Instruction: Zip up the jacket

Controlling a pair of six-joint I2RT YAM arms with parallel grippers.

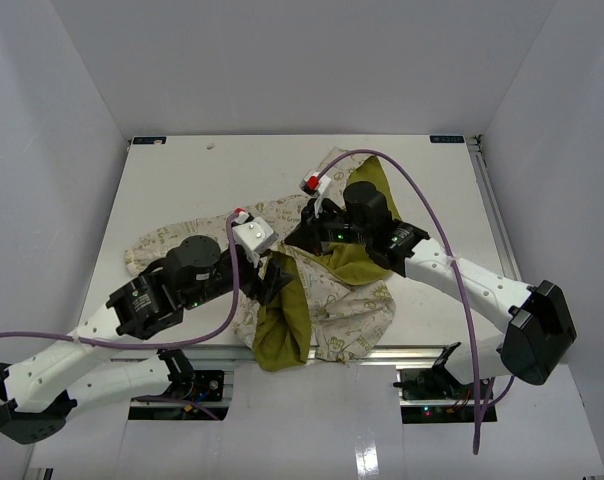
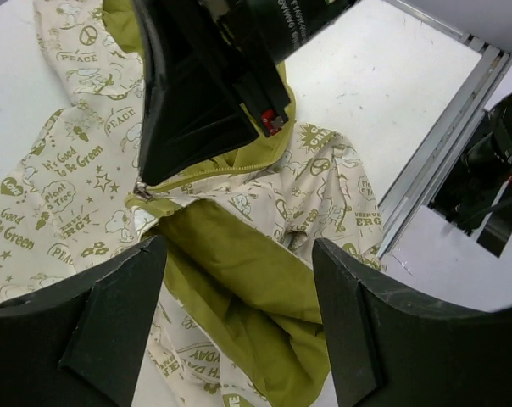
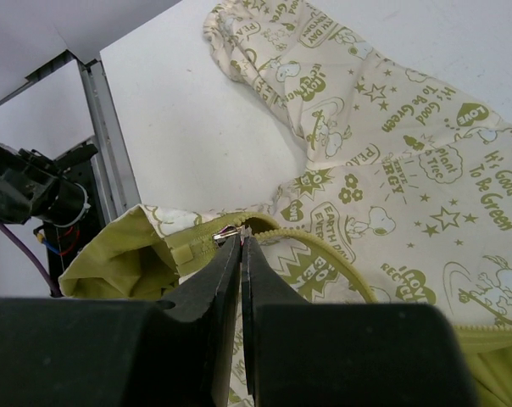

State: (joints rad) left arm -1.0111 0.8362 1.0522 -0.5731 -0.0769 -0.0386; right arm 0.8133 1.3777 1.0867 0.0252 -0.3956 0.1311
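Two arms are angling inward over the jacket [image 1: 352, 310], which is lying crumpled toward 6 o'clock on the desk [image 1: 202, 180] in the top view. Left gripper [image 2: 239, 254] is hovering spread wide above olive lining [image 2: 239, 288], reaching toward 2 o'clock. Right gripper [image 3: 242, 242], reaching toward 10 o'clock, is pressing together on the zipper pull [image 3: 226, 234].

Left pincer [image 2: 237, 248] spread wide; right pincer [image 3: 241, 244] pinched closed.

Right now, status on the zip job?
Left gripper open above the jacket. Right gripper shut on the zipper pull. Front gapes open, olive lining showing. Nothing in the way seen.
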